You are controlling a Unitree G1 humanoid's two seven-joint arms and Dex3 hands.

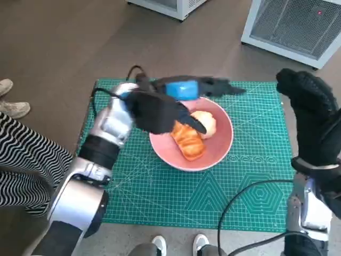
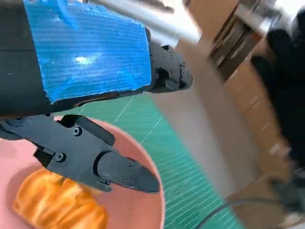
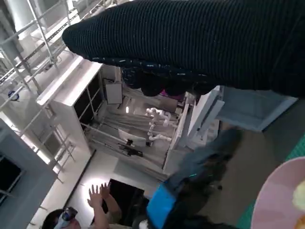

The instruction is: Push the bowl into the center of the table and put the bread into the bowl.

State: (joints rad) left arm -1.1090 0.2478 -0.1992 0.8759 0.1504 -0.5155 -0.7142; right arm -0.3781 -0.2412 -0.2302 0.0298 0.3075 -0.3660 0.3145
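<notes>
Bread (image 1: 188,140) lies inside the pink bowl (image 1: 221,149), which sits about mid-worktop on the green mat (image 1: 176,194), so both parts of the task look done. Left hand (image 1: 160,109) hovers over the bowl's far rim, fingers (image 2: 119,171) spread and holding nothing, probably just clear of the drop. At far right, the right hand (image 1: 309,114) hangs raised off the mat's edge; I cannot tell its fingers' state.

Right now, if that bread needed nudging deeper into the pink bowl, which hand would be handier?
The left hand: it hovers right over the bowl, fingers beside the bread. The right hand is raised off by the mat's edge.
</notes>
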